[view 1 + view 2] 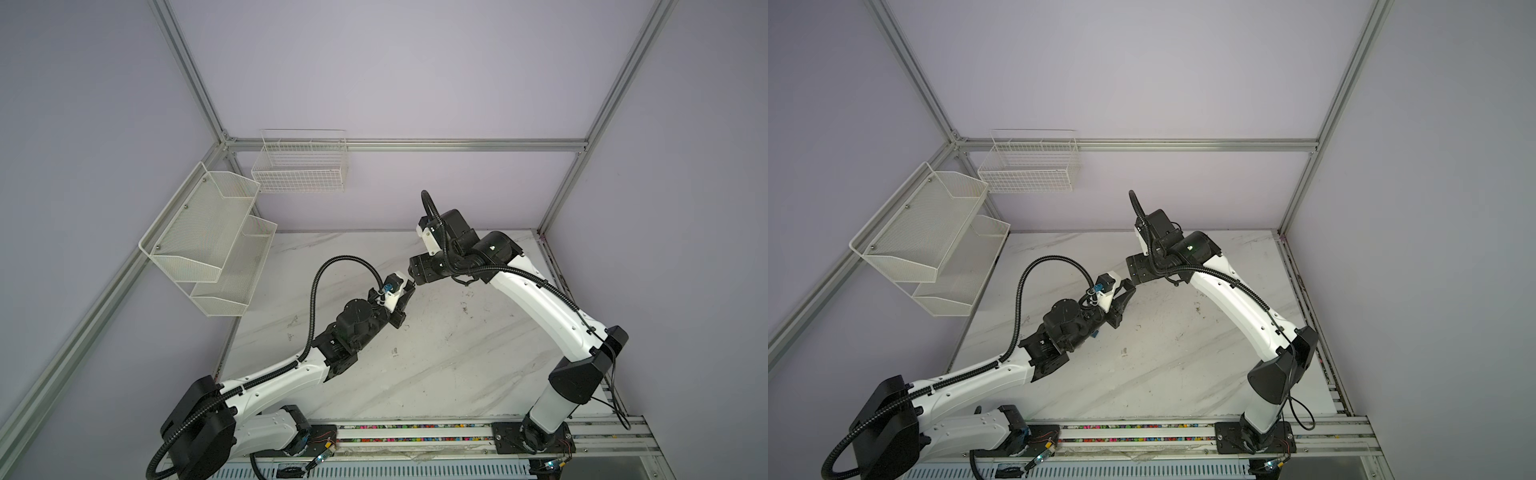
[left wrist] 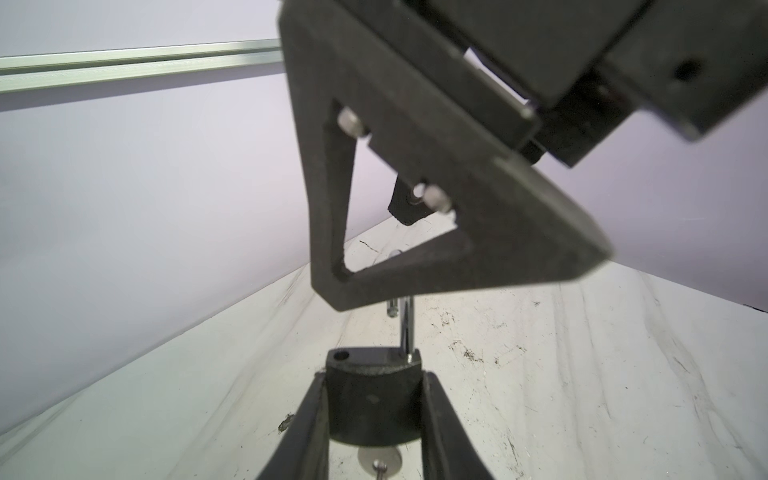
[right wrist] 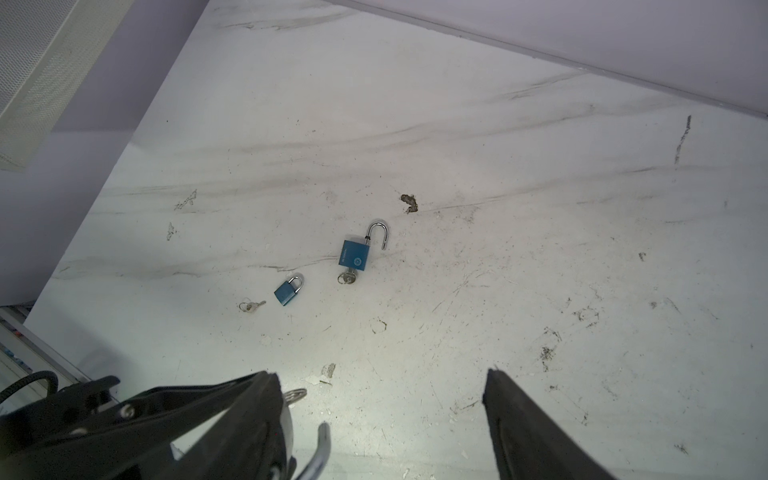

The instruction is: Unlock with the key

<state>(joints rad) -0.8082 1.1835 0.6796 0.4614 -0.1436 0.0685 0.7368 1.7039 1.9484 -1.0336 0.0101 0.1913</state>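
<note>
Noted: left arm reaches from the near-left base toward centre, left gripper clamped on a padlock. The right arm arches from the near right, elbow high — right gripper with jaws wide apart, tips just beside the left's.

In the right wrist view, the padlock just beside the right end effector is almost wholly hidden behind one of its fingers: only a curve of shackle, cut by the picture's edge, and a key ring show. Far beyond the tips, the print on the blue padlock is too small to read. In the left wrist view, the right end effector is a blurred dark mass covering the shackle's bend beyond the left end effector.
</note>
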